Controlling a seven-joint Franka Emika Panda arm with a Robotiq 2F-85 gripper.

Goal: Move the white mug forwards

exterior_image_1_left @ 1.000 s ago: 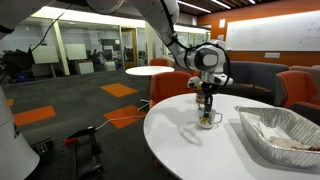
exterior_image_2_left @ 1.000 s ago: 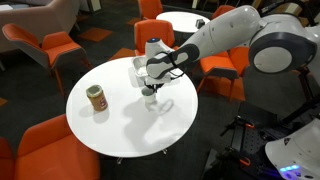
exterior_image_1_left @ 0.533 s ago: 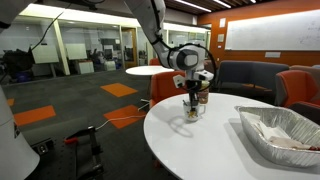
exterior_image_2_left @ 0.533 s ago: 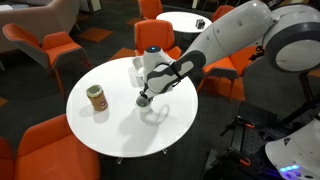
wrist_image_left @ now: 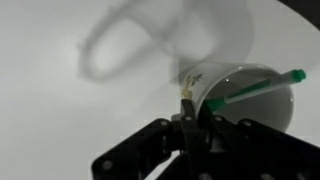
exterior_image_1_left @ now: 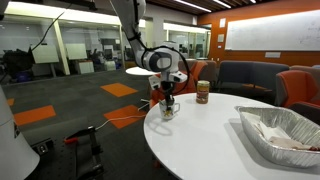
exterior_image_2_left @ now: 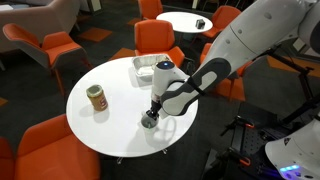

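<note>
Pincer (exterior_image_2_left: pixel 153 113) pinched on the rim of the white mug (exterior_image_2_left: pixel 150 122), which is upright at the near part of the round bench (exterior_image_2_left: pixel 105 135). Brown jar (exterior_image_2_left: pixel 96 98) stands well apart to the left in this exterior view.

Round white table (exterior_image_2_left: pixel 110 128) carries brown jar (exterior_image_2_left: pixel 96 98), foil tray (exterior_image_2_left: pixel 148 68), white mug (exterior_image_2_left: pixel 150 121)

The arm (exterior_image_2_left: pixel 262 38) is built of bulky, rounded white shells that look glossy under the room light, with darker seams at the joints. Its forearm (exterior_image_2_left: pixel 200 82) is white with dark grey panels and is slimmer than the white links behind it. The wrist (exterior_image_2_left: pixel 166 72) is a short white cylinder with a dark round cap. Below it, the tool (exterior_image_2_left: pixel 151 117) is matte black. In the wrist view it shows angular linkages and slim dark fingers (wrist_image_left: pixel 187 125), slightly blurred.
</note>
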